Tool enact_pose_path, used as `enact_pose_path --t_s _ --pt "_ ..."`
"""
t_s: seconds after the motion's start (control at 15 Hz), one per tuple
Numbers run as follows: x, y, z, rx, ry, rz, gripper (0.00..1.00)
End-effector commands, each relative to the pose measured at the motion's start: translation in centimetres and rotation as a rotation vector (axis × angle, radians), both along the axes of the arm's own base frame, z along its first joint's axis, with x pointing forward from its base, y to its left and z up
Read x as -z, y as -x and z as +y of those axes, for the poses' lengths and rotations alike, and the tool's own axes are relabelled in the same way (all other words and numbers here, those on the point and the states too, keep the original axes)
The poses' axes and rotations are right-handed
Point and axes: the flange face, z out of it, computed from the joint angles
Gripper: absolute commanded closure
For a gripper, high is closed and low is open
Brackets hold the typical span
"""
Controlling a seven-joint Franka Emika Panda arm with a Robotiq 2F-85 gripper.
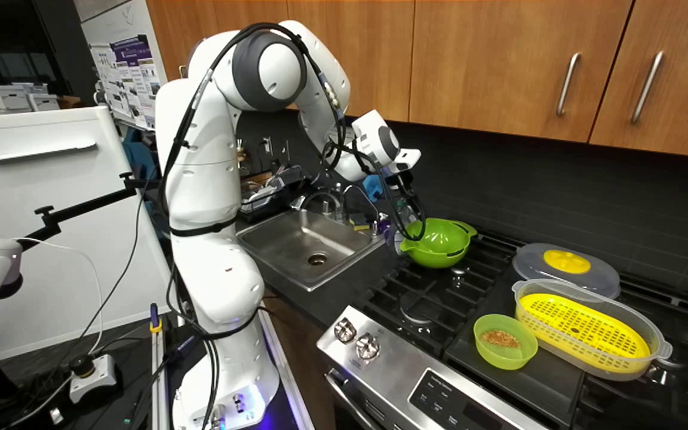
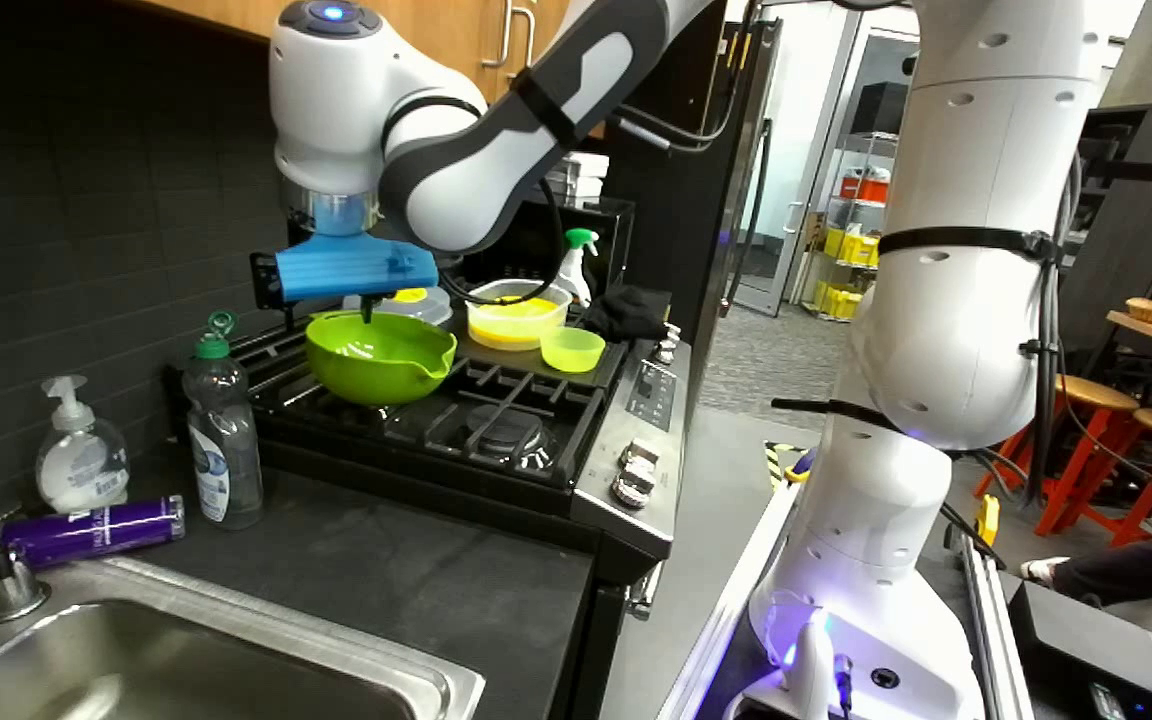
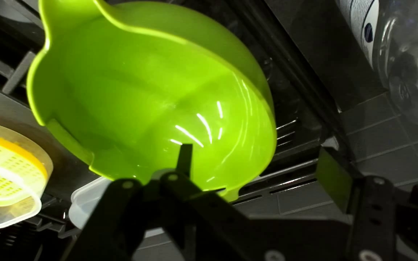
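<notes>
A large bright green bowl [image 1: 438, 243] with a pouring lip and side handles stands on the stove grate. It also shows in an exterior view [image 2: 376, 362] and fills much of the wrist view [image 3: 147, 83]; its inside looks empty. My gripper [image 2: 328, 314], with a blue cover on its body, is right above the bowl's wall-side rim. In the wrist view the gripper [image 3: 255, 156] is open with nothing between its fingers. One finger is over the bowl's inside, the other outside the rim on the wall side. Whether a finger touches the bowl I cannot tell.
A small green bowl [image 1: 504, 359] with brown bits and a clear oval container [image 1: 648, 325] with a yellow strainer stand beside its lid [image 1: 601, 278]. A dish soap bottle [image 2: 224, 440], pump bottle [image 2: 83, 465] and lying purple bottle [image 2: 101, 530] are near the sink [image 1: 278, 239].
</notes>
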Motion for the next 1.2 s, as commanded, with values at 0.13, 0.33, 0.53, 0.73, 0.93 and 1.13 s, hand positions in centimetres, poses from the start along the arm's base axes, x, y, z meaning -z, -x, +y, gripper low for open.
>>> enact_pose_path --t_s 0.13,0.33,0.53,0.73,0.93,1.13 --pt "-0.06 -0.01 0.00 0.000 0.000 0.001 0.12" --pt "-0.06 -0.01 0.00 0.000 0.000 0.001 0.03" --pt "-0.35 0.03 0.01 0.000 0.003 -0.005 0.00" --pt "-0.52 0.13 -0.08 0.002 0.006 -0.005 0.00" --pt "-0.64 0.18 -0.20 0.004 0.004 -0.010 0.00" --pt "-0.62 0.17 -0.40 0.008 0.004 -0.008 0.00"
